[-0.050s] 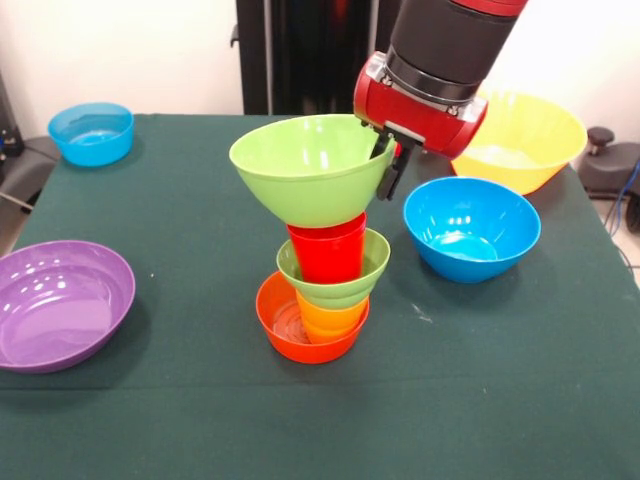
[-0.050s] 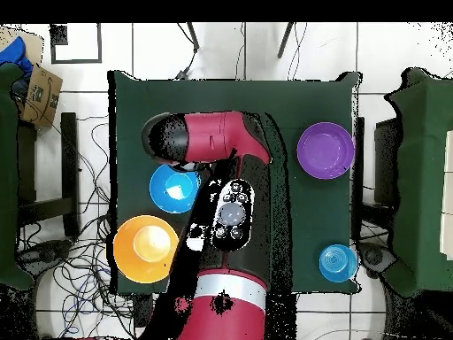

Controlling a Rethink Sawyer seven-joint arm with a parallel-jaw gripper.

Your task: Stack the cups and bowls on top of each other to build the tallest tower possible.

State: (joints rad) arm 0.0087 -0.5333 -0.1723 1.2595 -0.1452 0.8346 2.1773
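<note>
Large green bowl set on top of the tower, gripper pinching its rim.

The green table carries the yellow bowl and purple bowl at opposite sides. The gripper clamps the large green bowl, which sits tilted on the red cup; below come the small green bowl, yellow-orange cup and orange bowl.
</note>
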